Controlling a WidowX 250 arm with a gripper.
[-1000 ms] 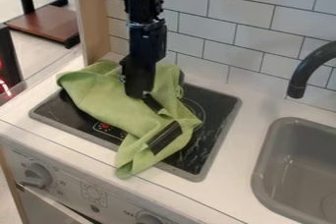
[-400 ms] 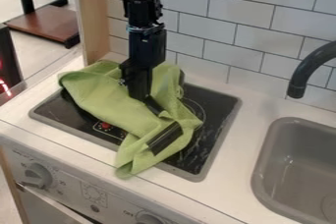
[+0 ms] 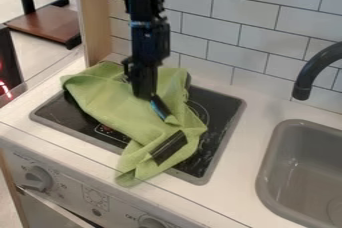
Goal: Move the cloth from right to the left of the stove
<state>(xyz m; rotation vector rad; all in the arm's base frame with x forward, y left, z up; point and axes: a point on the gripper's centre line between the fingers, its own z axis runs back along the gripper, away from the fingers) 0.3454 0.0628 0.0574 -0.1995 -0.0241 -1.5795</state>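
Taking the view as a clock face, a brown wooden platform (image 3: 45,24) on the floor lies at 10 o'clock and a light wooden post (image 3: 95,19) stands at 11. A grey knob (image 3: 39,178) sits on the front panel at 8 o'clock. Next comes the black stovetop (image 3: 227,106), set in the white counter (image 3: 230,192), with its grey frame around it. The green cloth (image 3: 117,104) lies bunched over the stovetop, its upper part past the frame at the stovetop's 11 o'clock and its lower tip over the front frame near 6 o'clock. Black glass shows at the stovetop's 9 o'clock and from 2 to 4. The gripper (image 3: 161,110) points down at the cloth's 1 o'clock, against the fabric; whether it is open or closed, I cannot tell. White wall tiles (image 3: 224,32) run behind at 1 o'clock. A black faucet (image 3: 312,72) curves down between 2 and 3, above the grey sink (image 3: 300,172) at 4.
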